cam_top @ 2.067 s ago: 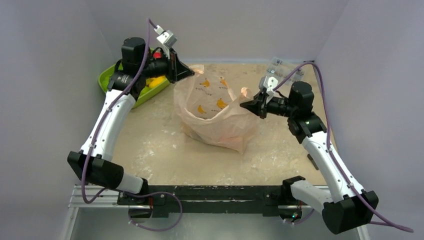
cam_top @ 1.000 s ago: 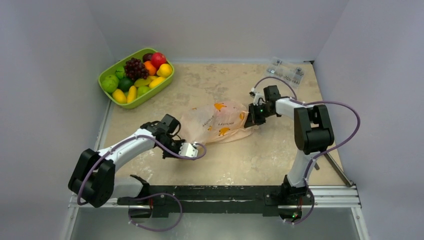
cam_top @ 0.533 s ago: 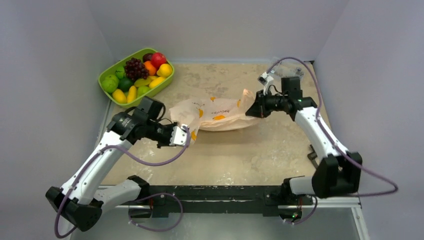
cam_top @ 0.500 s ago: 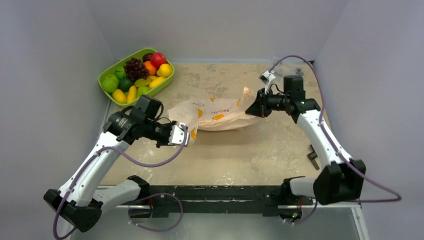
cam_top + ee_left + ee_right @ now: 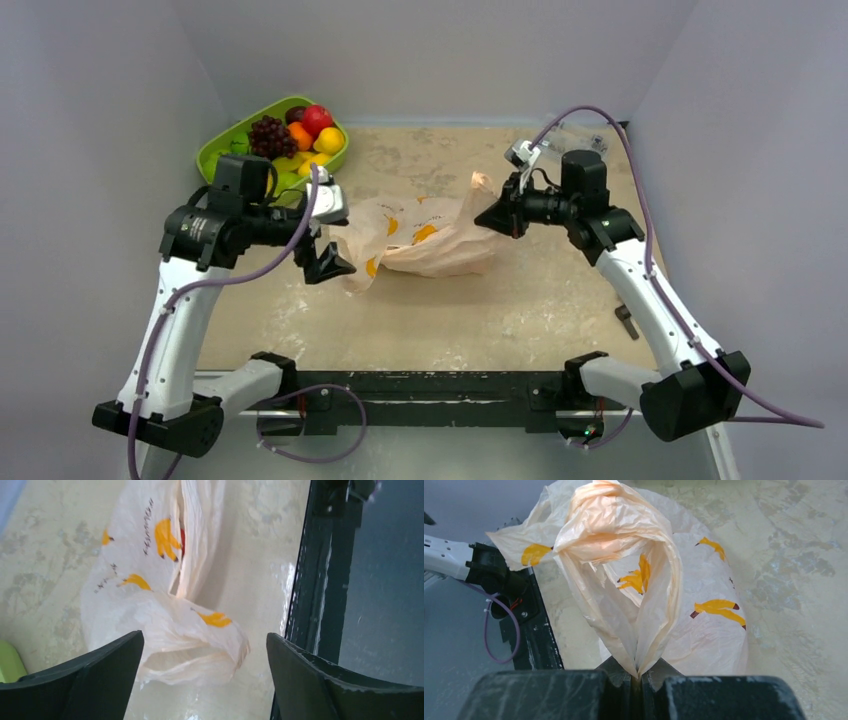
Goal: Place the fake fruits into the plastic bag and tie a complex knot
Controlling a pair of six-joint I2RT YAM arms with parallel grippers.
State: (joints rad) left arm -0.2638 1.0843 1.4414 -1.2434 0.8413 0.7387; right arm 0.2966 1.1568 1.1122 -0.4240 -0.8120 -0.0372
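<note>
Top view: bag (image 5: pixel 425 235) lies mid-frame on the table (image 5: pixel 450 320), crumpled and stretched btwn the two arms. R gripper (image 5: pixel 495 215), right of centre, is clamped on a bunched bit of the bag's right end. In the R wrist view the peach plastic runs down into the pinched tips at bottom centre, no gap btwn them, w/ a loop of plastic standing up above.

L gripper (image 5: pixel 328 262), left of centre, is spread wide and holds nothing. L wrist view shows its fingers (image 5: pixel 90 680) at the lower corners, w/ the bag's left end seen beyond the gap and looking clear of both. A small red patch (image 5: pixel 181 537) shows through a fold near the top of that view; can't tell what it is.

Fruits (image 5: pixel 305 140) sit in the green tray (image 5: pixel 222 143), upper left of frame, apart from the bag: grapes (image 5: pixel 268 135), red fruit (image 5: pixel 318 118), plus yellow, orange and green ones. L arm (image 5: pixel 215 225) covers part of the tray.
</note>
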